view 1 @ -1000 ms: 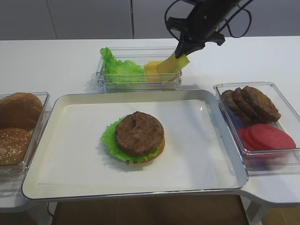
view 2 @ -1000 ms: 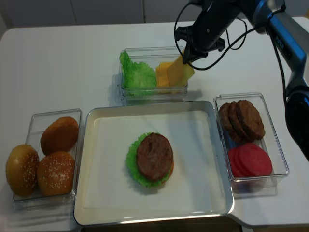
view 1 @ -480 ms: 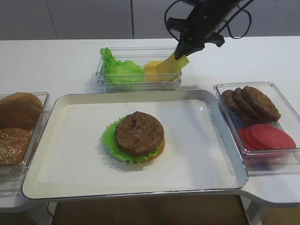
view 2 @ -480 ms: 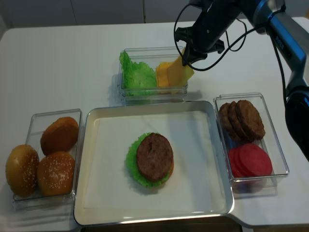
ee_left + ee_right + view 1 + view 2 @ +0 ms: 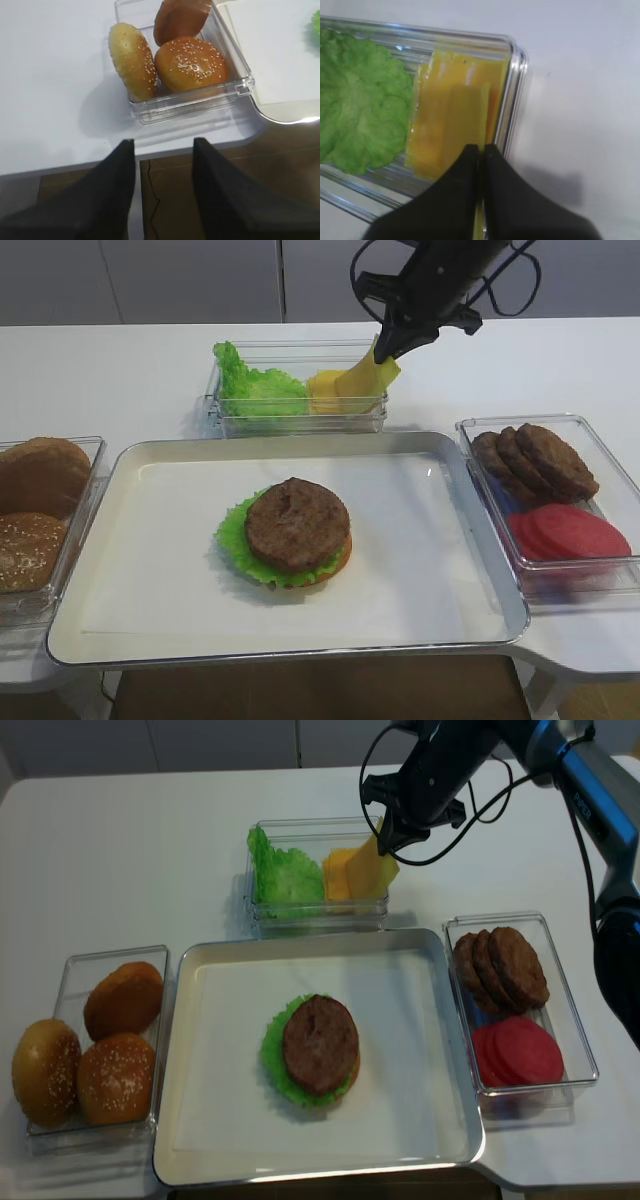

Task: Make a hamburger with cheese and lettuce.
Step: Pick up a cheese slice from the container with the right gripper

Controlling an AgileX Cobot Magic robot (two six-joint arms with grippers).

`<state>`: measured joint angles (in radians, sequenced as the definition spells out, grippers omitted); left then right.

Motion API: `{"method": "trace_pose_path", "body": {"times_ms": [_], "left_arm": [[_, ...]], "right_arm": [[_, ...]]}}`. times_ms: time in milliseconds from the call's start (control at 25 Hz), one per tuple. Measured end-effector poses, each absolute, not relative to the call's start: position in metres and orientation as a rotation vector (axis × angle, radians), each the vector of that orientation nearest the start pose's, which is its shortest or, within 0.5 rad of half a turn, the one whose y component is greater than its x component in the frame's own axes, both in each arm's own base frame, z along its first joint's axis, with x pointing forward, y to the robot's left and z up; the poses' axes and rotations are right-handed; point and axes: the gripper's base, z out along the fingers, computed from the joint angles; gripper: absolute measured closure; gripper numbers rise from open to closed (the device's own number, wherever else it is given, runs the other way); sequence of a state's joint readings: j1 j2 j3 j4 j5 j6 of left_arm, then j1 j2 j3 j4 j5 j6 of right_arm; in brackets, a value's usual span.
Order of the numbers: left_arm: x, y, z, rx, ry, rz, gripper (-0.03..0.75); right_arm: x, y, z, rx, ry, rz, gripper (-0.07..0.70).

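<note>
Yellow, thin and floppy, the square cheese slice [image 5: 365, 376] hangs by 1 edge from the black right gripper [image 5: 390, 344], whose jaws are pinched together on it above the clear plastic ingredient tub [image 5: 262, 910]. Its lower edge dips inside the tub's right end, beside the frilly green lettuce leaves [image 5: 360, 100]. The hamburger stack of bun base, green leaf and dark-brown patty [image 5: 318, 1048] sits mid-tray on the metal tray [image 5: 440, 952]. The black left gripper [image 5: 162, 165] stands parted, holding nothing, near the clear box of 3 sesame buns [image 5: 190, 62].

Yellow cheese [image 5: 365, 377]; bright-green lettuce [image 5: 258, 392]; dark-brown patty on hamburger [image 5: 296, 524]; black right hand [image 5: 386, 344].
</note>
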<state>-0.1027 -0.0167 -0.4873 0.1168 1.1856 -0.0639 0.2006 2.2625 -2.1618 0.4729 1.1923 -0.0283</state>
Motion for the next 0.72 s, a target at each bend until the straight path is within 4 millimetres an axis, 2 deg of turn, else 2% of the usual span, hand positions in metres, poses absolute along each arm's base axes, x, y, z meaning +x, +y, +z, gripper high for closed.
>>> {"method": "trace_pose_path", "body": {"times_ms": [280,560,720], "left_arm": [[-0.011,0.011,0.264,0.027,2.159,0.046,0.427],[-0.011,0.011,0.264,0.027,2.159,0.046,0.427],[-0.011,0.011,0.264,0.027,2.159,0.046,0.427]], "right_arm": [[0.472,0.136,0.260,-0.202,2.769,0.701,0.589],[0.465,0.133,0.280,-0.220,2.735,0.672,0.590],[0.464,0.132,0.284,-0.224,2.727,0.661,0.590]]}}
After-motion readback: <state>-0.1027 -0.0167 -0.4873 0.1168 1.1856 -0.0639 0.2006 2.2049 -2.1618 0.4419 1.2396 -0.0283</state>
